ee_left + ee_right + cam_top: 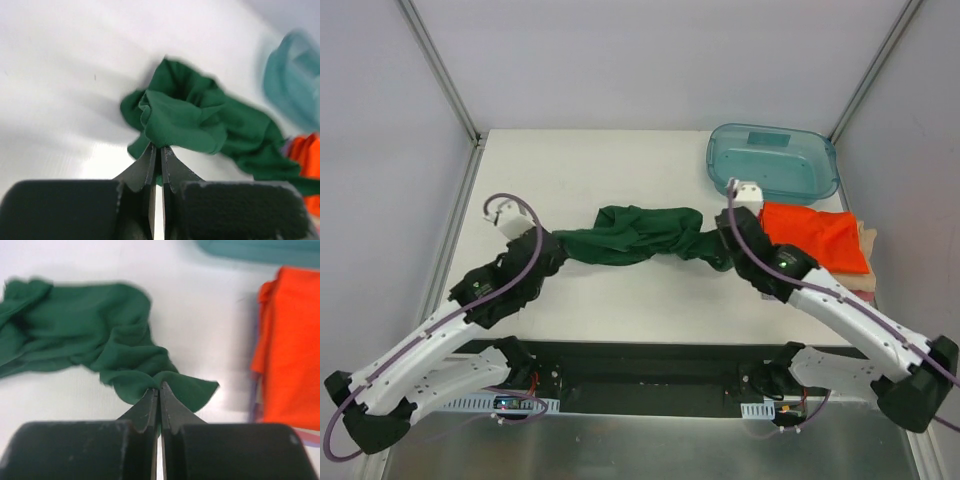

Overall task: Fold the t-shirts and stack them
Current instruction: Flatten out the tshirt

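Now one green shirt (635, 235), clamped at each end by left end effector (159, 150) and right end effector (159, 386); one orange shirt (815, 237) at three o'clock, one tub (772, 162) at one.

- A translucent teal plastic tub (772, 160) sits in the far right corner of the worktop.
- The white worktop (580, 165) is smooth and matte.
- Slanted metal frame posts (440, 70) rise from its far corners against pale walls.
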Tool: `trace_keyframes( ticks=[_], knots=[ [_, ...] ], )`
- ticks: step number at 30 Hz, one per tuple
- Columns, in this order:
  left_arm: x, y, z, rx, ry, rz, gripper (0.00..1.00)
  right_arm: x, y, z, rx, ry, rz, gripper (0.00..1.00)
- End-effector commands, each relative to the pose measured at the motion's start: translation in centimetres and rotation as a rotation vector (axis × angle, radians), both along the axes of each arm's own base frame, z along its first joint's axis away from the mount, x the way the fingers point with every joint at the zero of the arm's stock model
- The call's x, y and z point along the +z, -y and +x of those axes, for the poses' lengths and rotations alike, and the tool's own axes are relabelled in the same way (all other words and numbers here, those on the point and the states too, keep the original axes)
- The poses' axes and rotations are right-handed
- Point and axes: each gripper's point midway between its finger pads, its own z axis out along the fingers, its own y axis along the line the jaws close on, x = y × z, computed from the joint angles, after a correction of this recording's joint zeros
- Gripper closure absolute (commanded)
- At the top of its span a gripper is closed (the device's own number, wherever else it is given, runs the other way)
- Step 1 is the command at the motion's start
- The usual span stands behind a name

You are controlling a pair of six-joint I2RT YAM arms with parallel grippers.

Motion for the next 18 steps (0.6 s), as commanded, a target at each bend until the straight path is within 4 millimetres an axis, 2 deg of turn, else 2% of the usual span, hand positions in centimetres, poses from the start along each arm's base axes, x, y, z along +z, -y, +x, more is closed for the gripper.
trace_keyframes(
  ticks=[1,3,6,8,11,14,18],
  knots=[
    [8.1,-5.4,1.1,0.171,0.193,0.069,1.0,6.9,4.3,0.9,-0.043,0.135,0.006,1.0],
    [10.8,-7.2,0.9,0.231,0.254,0.076,1.0,10.5,5.4,1.0,-0.042,0.213,0.035,0.99],
    [14.9,-8.8,0.3,0.267,0.33,0.068,1.0,15.1,6.2,0.4,-0.006,0.309,0.045,0.99],
    [17.9,-9.9,-0.4,0.282,0.385,0.053,1.0,18.8,7.1,-0.3,0.0,0.376,0.06,0.99],
    [21.4,-12.1,-1.8,0.338,0.453,0.049,1.0,23.0,8.8,-1.8,-0.01,0.456,0.073,0.99],
    [24.1,-14.3,-3.4,0.388,0.509,0.034,1.0,26.0,10.5,-3.2,-0.029,0.524,0.073,0.99],
    [26.5,-16.5,-5.3,0.429,0.562,0.016,1.0,29.1,12.1,-4.8,-0.036,0.595,0.091,0.99]
  ],
)
